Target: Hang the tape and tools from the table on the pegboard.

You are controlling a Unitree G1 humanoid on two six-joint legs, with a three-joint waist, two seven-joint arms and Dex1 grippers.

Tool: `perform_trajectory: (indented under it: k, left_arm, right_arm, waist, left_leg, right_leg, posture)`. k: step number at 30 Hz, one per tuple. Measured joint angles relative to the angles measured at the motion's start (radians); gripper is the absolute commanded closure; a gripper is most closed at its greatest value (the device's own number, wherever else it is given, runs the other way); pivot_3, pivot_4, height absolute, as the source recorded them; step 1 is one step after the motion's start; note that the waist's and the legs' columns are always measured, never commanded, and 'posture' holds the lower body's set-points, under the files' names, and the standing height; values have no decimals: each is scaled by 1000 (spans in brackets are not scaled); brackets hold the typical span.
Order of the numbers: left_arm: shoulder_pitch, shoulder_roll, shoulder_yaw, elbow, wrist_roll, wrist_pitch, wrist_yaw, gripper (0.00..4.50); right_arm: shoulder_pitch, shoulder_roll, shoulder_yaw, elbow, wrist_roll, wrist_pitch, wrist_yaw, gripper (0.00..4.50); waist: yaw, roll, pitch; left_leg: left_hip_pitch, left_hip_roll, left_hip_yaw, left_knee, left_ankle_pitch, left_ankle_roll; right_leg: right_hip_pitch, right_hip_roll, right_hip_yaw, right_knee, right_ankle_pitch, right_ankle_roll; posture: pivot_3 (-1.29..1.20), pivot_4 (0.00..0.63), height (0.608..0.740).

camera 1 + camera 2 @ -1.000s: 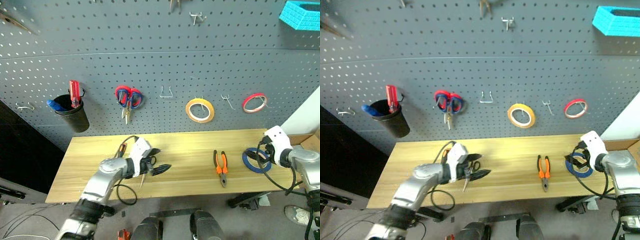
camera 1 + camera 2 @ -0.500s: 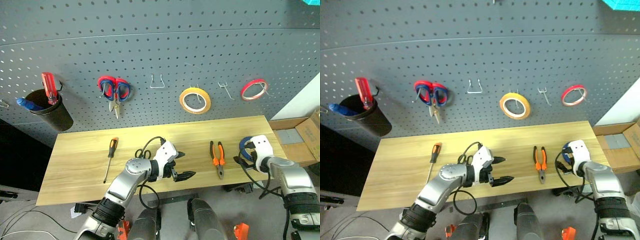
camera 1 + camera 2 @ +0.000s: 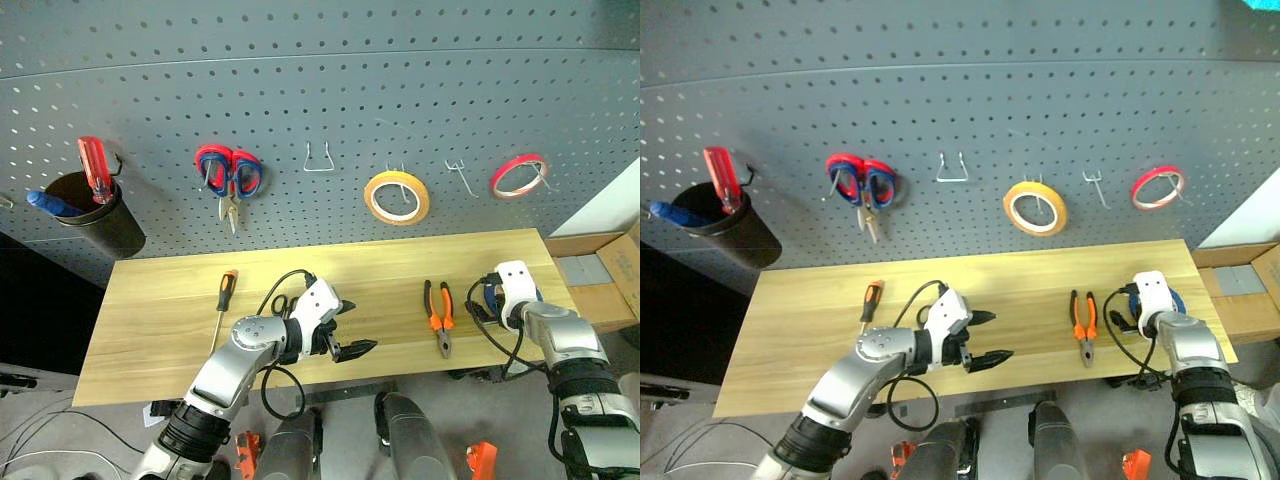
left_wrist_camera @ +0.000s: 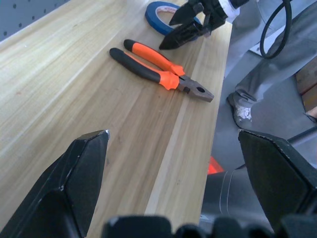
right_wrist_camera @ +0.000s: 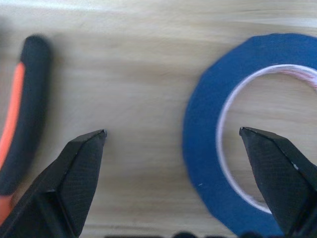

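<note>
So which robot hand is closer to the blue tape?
The right. The right gripper hangs open just over the blue tape at the table's right end. The left gripper, also open, is mid-table, left of the pliers.

On the table (image 3: 150, 330) the screwdriver (image 3: 222, 305) lies left, the pliers (image 3: 439, 317) right of middle, the tape (image 5: 233, 158) beyond them near the right end. Behind stands the pegboard (image 3: 300, 100), with a cup (image 3: 95, 215) hanging at its left.
</note>
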Motion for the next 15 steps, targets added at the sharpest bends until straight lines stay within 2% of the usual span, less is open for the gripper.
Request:
perform_trajectory:
  k: [1, 4, 10, 14, 15]
  left_arm:
    - [0, 0, 0, -2, -1, 2, 0, 44]
    - [0, 3, 0, -10, -1, 5, 1, 0]
    - [-16, 7, 19, -8, -10, 6, 1, 0]
    - [-53, 3, 40, 5, -25, -8, -2, 0]
    - [-60, -3, 46, 14, -27, -17, 0, 0]
  right_arm:
    - [-21, 9, -22, 28, 13, 13, -19, 0]
    - [-53, 26, -62, 76, 28, 30, -49, 579]
    - [-61, 34, -74, 94, 35, 12, -73, 2628]
    - [-2, 28, -66, 6, 29, 24, -78, 4018]
    - [31, 20, -56, -42, 23, 33, -77, 4150]
  waist:
    - [0, 0, 0]
    - [3, -1, 0]
    - [13, -1, 0]
    - [22, 0, 0]
    - [25, 1, -1]
  left_leg:
    - [0, 0, 0, 0, 0, 0]
    - [0, 0, 0, 0, 0, 0]
    - [0, 0, 0, 1, 0, 0]
    - [0, 0, -1, 1, 0, -1]
    - [-1, -1, -2, 1, 1, -1]
  right_leg:
    - [0, 0, 0, 0, 0, 0]
    - [0, 0, 0, 0, 0, 0]
    - [1, 0, -1, 0, 0, 1]
    - [1, 0, -1, 0, 0, 1]
    - [0, 0, -2, 0, 1, 1]
  posture:
    - [-94, 340, 740]
    - [-87, 336, 740]
    - [-107, 319, 740]
    - [-146, 298, 740]
    - [-164, 291, 740]
